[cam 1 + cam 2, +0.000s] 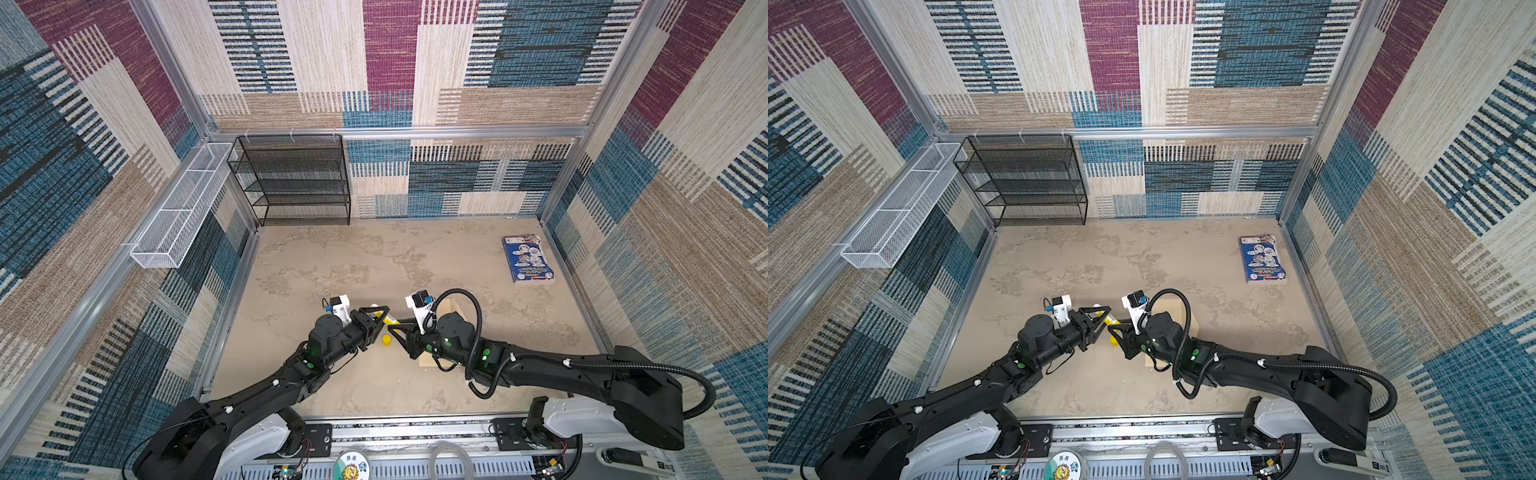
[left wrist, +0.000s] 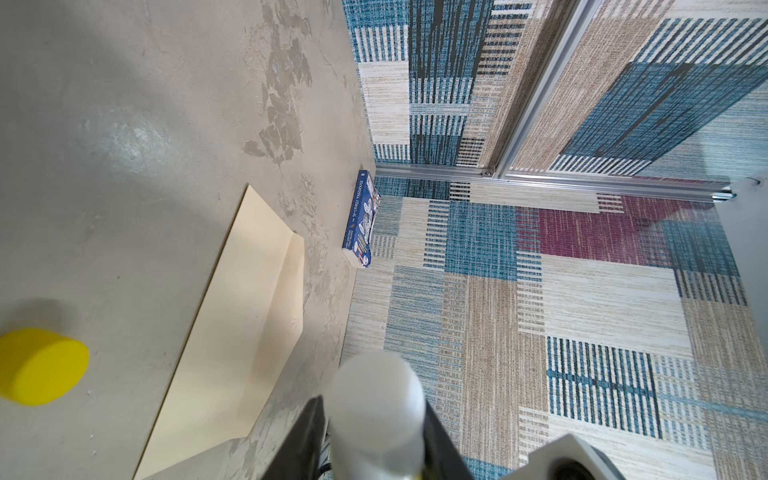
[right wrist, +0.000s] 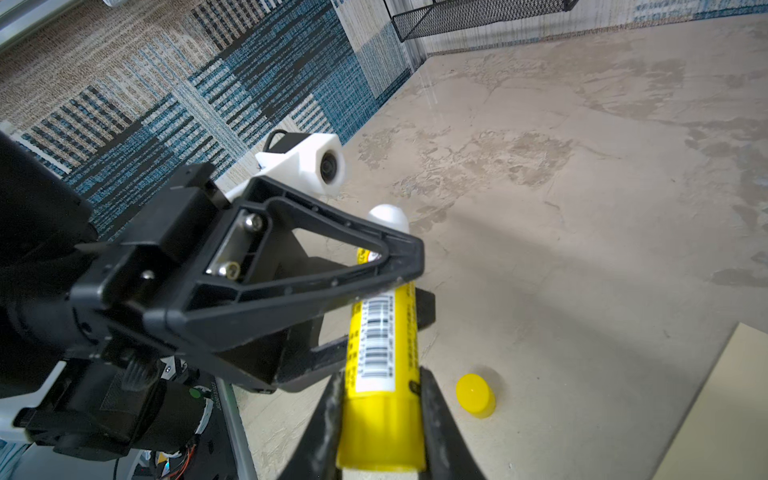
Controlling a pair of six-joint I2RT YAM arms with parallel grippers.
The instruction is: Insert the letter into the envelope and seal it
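A yellow glue stick hangs above the table between both arms, its cap off. My right gripper is shut on its yellow base. My left gripper is closing around its upper part, just below the white end. The loose yellow cap lies on the table just below them, also visible in the right wrist view. The tan envelope lies flat with its flap folded out, mostly under my right arm in both top views. The letter is out of view.
A glossy blue booklet lies at the back right by the wall. A black mesh shelf stands at the back left. A white wire basket hangs on the left wall.
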